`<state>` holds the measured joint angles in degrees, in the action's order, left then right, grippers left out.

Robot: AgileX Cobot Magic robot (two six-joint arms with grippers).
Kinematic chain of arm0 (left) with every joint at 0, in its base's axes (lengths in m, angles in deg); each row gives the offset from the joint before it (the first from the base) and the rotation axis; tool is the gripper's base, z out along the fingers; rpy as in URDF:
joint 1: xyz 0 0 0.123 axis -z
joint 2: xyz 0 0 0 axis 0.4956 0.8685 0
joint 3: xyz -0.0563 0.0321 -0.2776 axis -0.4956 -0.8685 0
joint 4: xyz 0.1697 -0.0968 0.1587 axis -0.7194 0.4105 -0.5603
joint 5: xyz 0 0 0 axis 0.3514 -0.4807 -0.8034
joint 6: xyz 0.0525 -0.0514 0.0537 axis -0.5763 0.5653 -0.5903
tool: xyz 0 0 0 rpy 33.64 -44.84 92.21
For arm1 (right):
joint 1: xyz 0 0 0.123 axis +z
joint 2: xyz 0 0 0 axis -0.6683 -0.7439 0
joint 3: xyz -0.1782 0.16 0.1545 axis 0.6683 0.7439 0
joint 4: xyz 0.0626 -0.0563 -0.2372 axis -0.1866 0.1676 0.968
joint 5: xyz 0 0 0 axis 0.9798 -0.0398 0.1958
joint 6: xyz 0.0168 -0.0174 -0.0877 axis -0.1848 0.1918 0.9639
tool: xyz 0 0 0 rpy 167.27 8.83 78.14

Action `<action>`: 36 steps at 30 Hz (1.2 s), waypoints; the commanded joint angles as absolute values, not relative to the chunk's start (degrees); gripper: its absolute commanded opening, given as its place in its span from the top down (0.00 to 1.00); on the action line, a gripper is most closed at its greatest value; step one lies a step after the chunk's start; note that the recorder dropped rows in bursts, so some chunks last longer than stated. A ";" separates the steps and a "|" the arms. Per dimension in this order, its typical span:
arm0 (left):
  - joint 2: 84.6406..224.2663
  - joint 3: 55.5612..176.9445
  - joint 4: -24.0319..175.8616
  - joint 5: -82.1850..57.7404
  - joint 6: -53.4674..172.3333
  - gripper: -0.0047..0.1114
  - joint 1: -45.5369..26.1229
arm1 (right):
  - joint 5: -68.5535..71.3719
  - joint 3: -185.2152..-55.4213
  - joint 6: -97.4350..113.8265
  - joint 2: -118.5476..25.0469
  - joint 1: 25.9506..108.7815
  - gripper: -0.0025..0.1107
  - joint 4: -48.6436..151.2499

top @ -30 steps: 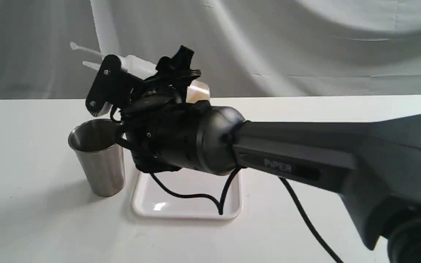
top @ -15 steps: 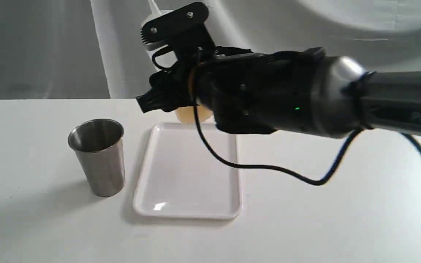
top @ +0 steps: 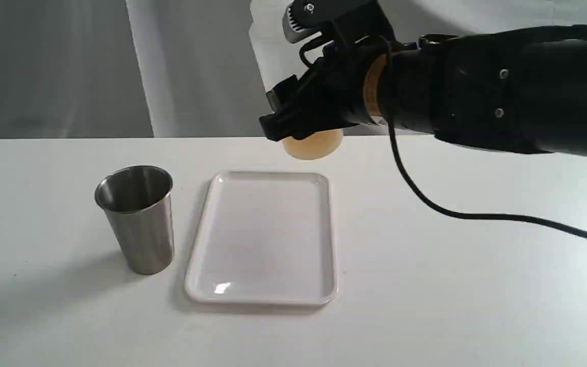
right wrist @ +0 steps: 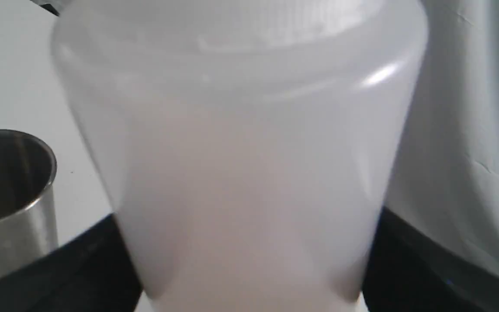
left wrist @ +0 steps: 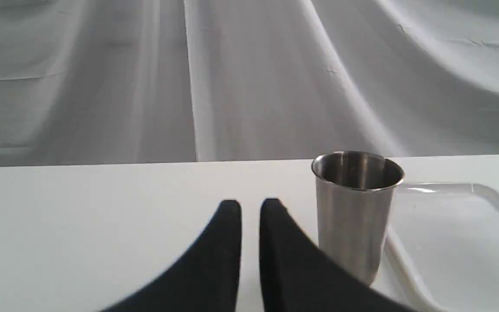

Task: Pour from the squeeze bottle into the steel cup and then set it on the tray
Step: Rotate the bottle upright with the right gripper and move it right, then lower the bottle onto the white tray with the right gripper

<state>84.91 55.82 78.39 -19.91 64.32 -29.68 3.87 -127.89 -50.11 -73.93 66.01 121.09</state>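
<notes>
My right gripper (top: pixel 293 76) is shut on the squeeze bottle (top: pixel 314 142), holding it upright in the air beyond the tray's far edge; only its amber-filled bottom and a pale stretch of its body show. Up close, the whitish bottle (right wrist: pixel 241 164) fills the right wrist view between the black fingers (right wrist: pixel 405 260). The steel cup (top: pixel 136 216) stands upright left of the white tray (top: pixel 265 285), which has nothing on it. My left gripper (left wrist: pixel 249 208) sits well above the table with its fingers nearly together and nothing between them, just beside the steel cup (left wrist: pixel 355 212).
A white tabletop (top: pixel 477 285) carries everything, with a grey draped cloth (top: pixel 59 66) behind. The right arm's black cable (top: pixel 477 215) hangs over the table right of the tray. The tray's rim (left wrist: pixel 487 193) shows past the cup.
The right gripper swung the bottle from a tilt over the cup back to upright, then carried it right and higher, away from the cup. Cup and tray stayed put.
</notes>
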 commanded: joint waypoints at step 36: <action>84.64 55.56 78.55 -19.82 64.42 0.89 -29.71 | -40.75 -114.84 -4.26 -91.41 60.14 0.57 74.36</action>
<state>84.91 55.82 78.39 -19.91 64.32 -29.68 -36.92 -114.63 -4.97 -91.61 60.18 76.77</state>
